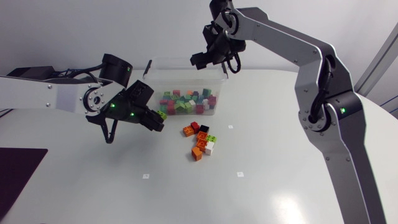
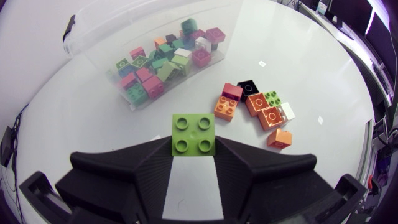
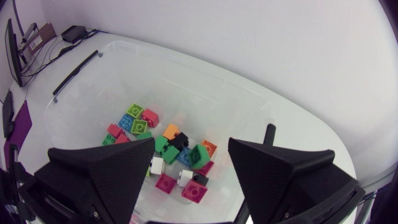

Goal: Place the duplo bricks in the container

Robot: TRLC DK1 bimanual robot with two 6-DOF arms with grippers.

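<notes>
Silver-grey links (image 1: 280, 34), black joints (image 1: 115, 65), green lights (image 1: 342, 110); left claw (image 2: 193, 144) and right claw (image 3: 191, 149) matte black.

Robotics lab: white table (image 1: 124, 199), left arm (image 1: 56, 93), right arm (image 1: 336, 112).

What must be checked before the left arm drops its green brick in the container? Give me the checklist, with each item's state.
1. Green brick held from two sides by the left gripper: ok.
2. Container open on top, no lid on it: ok.
3. Room left in it: the bricks inside cover only its floor: ok.
4. Space over the container free: not ok. The right gripper hangs there, open and empty, so a clash seems possible.
5. Green brick high enough to clear the container's rim: cannot tell.
6. Loose bricks lying off to the side of the path to the container: ok.
</notes>
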